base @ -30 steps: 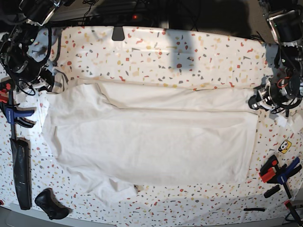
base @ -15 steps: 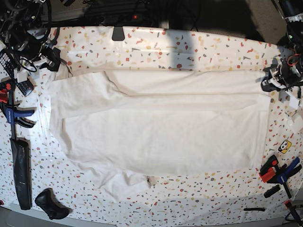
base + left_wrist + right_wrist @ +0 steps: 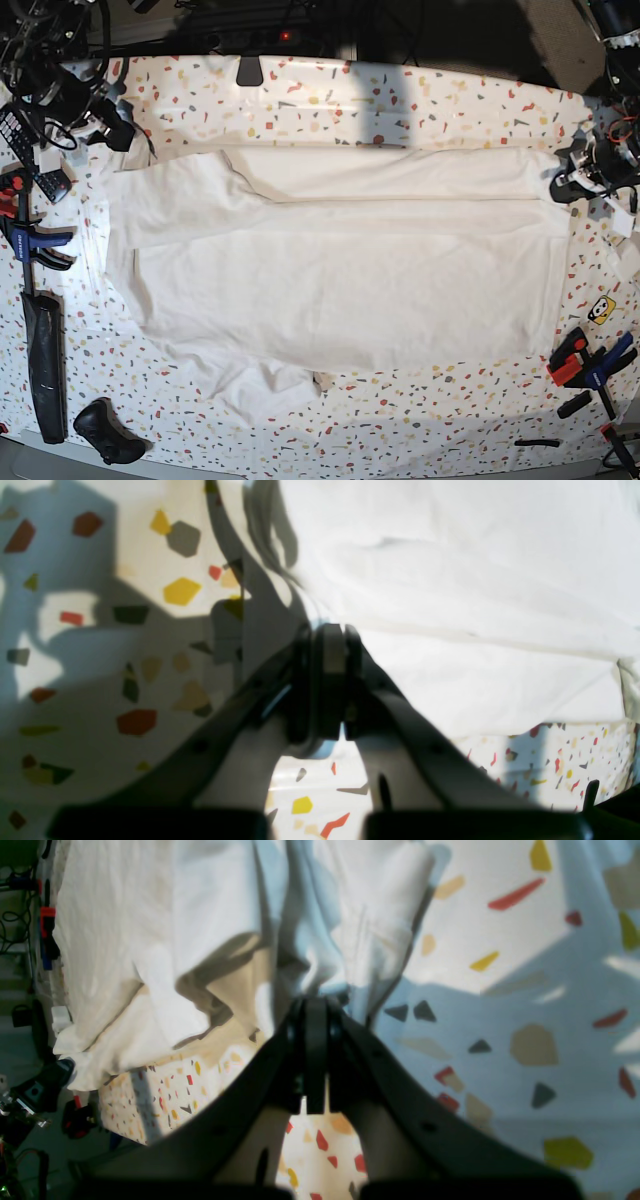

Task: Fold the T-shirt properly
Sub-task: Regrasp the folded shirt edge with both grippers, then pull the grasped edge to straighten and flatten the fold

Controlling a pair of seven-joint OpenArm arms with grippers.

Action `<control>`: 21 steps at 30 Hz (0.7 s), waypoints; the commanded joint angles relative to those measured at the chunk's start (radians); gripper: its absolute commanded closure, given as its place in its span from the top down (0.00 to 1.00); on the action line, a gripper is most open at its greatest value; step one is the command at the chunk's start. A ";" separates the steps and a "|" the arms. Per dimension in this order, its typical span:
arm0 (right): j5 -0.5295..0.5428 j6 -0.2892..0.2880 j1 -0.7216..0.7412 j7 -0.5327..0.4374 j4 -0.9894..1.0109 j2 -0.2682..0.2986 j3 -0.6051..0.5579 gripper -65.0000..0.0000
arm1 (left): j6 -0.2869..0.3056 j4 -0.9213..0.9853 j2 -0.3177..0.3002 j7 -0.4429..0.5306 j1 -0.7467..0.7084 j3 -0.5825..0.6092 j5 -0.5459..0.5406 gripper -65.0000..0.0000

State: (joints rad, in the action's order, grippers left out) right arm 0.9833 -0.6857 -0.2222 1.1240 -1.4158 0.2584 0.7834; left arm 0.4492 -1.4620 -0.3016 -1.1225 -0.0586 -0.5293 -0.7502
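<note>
Across the tabletop (image 3: 330, 100) the T-shirt (image 3: 340, 280) lies spread wide, far edge already folded over as a long band, one sleeve bunched at the near edge.

Left claw (image 3: 327, 680): jaws pinched narrow on the shirt's corner, cloth caught between the pads, at the base view's right end. In base view the left claw (image 3: 572, 182) sits at the shirt's far right corner.

Right claw (image 3: 316, 1050): jaws closed on a gathered bit of shirt, sleeve/shoulder area by the look of the hem beside it. Base view puts it (image 3: 118, 138) at the far left corner.

Corners look slightly lifted in both wrist views; shadow under the cloth in the right wrist view.

Step, my read: both claws hold the far edge's two ends, stretching and flattening before the next lengthwise fold. Cloth between them looks fairly taut, few creases.

Next move calls for:
- both arms moving together, same height, same pace, or the fold line skews
- carrying the held edge toward the near side to halve the width
- dealing with the bunched near sleeve (image 3: 255, 385), it sticks out past the body and will spoil the rectangle

Risk: right claw's grip is on a bunch, may slip or drag extra layers.
</note>
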 commanded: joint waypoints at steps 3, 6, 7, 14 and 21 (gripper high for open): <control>0.077 -0.012 -0.030 -0.006 -0.019 0.016 0.019 0.00 | 0.009 -0.019 -0.021 -0.013 0.011 -0.006 -0.017 0.00; 0.098 -0.012 -0.055 -0.006 -0.023 0.016 0.061 0.00 | 0.009 -0.019 -0.043 -0.012 -0.003 -0.006 -0.018 0.00; 0.098 -0.012 -0.066 -0.006 -0.031 0.016 0.079 0.00 | 0.009 -0.019 -0.054 -0.010 -0.008 -0.006 -0.018 0.00; 0.103 -0.012 -0.102 -0.006 -0.097 0.017 0.175 0.00 | 0.008 -0.019 -0.109 -0.003 -0.008 -0.007 -0.021 0.00; 0.166 -0.012 -0.088 -0.006 -0.098 0.016 0.139 0.43 | 0.009 -0.019 -0.109 -0.003 -0.008 -0.007 -0.048 0.00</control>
State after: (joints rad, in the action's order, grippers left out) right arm 1.1210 -0.6857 -0.3157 1.1282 -1.4971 0.2573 0.9192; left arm 0.4526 -1.4624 -0.3904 -1.1370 -0.0780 -0.5301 -0.7795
